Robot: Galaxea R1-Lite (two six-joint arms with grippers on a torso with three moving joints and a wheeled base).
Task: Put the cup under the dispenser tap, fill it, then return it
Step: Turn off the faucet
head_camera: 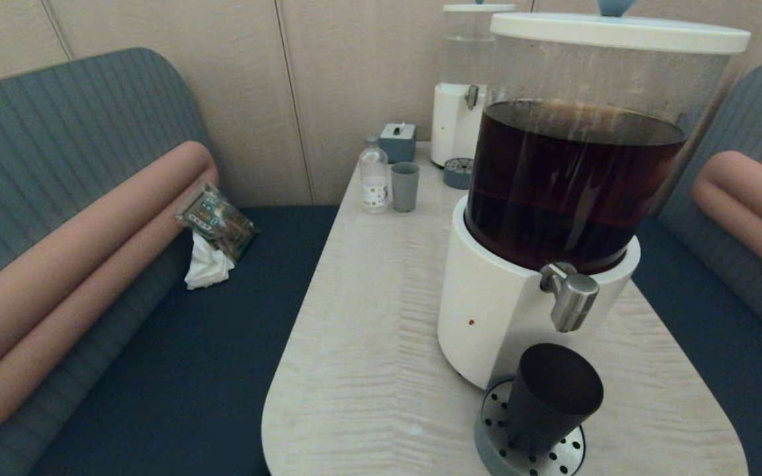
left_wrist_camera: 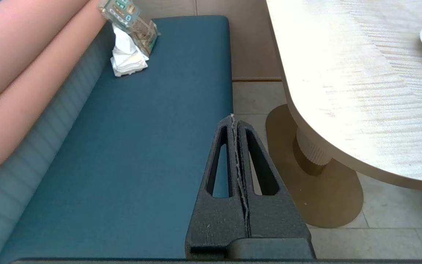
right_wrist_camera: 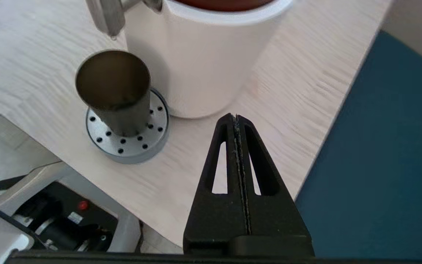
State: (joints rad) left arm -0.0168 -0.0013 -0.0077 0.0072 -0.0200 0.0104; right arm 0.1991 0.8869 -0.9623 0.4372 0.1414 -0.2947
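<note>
Two robot hands appear only in their own wrist cameras; neither shows in the head view. The right hand [right_wrist_camera: 236,117] has its two dark fingers pressed flat together and holds nothing. It hangs over the near right part of the pale wood bench [right_wrist_camera: 291,91], close to the bench edge and the blue seat beside it. Ahead of this hand and off to one side, apart from it, stands the cup [right_wrist_camera: 115,91], a small matte black tumbler with its mouth open upward. The cup sits upright on a round perforated metal drip tray [right_wrist_camera: 130,146], which touches the foot of the large dispenser [right_wrist_camera: 196,66]. The dispenser tap [right_wrist_camera: 106,16], short and silver, juts out above the cup's rim, with a drop hanging at its tip. The inside of the cup is dark, and whether it holds liquid cannot be told.

From the head camera, the cup [head_camera: 553,396] stands directly below the tap [head_camera: 569,297], at the front of the white-based dispenser [head_camera: 487,311] of dark brown liquid.

The left hand [left_wrist_camera: 233,119] is likewise closed with fingers pressed together and empty, parked off the bench above the blue bench seat [left_wrist_camera: 141,146], far from the cup
</note>
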